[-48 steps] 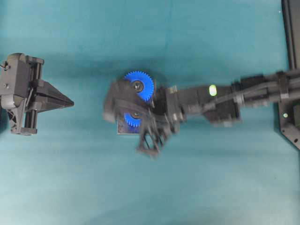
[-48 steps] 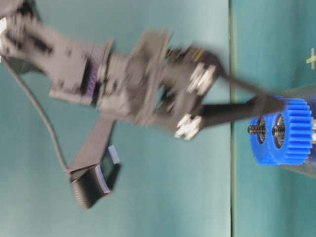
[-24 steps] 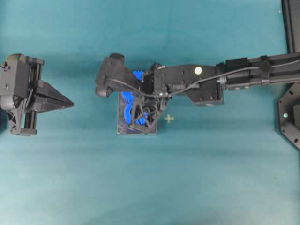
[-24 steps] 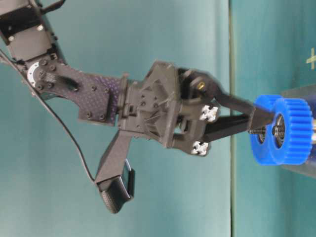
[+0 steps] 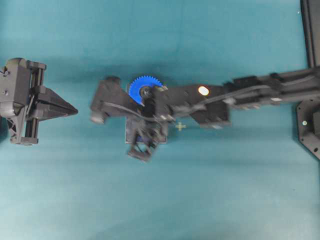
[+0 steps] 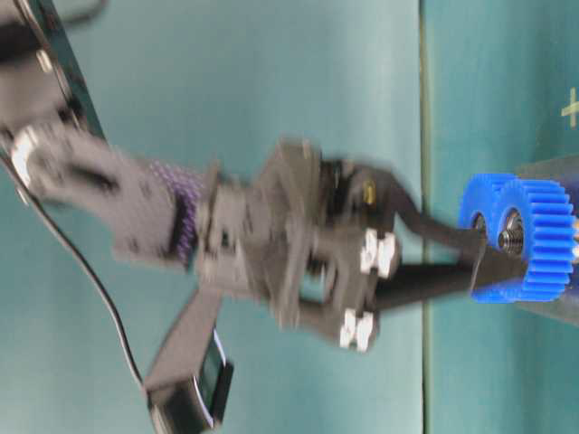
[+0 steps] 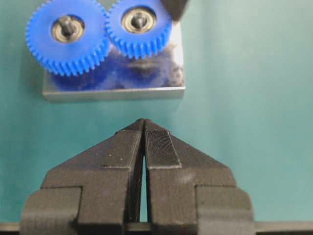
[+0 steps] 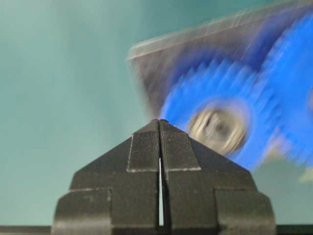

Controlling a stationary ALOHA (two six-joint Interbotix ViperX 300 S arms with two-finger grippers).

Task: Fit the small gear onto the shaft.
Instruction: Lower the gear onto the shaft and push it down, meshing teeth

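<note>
The right gripper (image 8: 160, 122), jaws closed and empty, moves beside the small gear (image 7: 139, 27) seated on its shaft (image 7: 139, 20).

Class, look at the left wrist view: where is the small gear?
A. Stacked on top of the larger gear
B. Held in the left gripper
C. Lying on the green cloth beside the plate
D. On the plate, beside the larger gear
D: the small gear sits over the grey plate, its teeth beside those of the larger gear, with a peg end showing in its hub.
</note>
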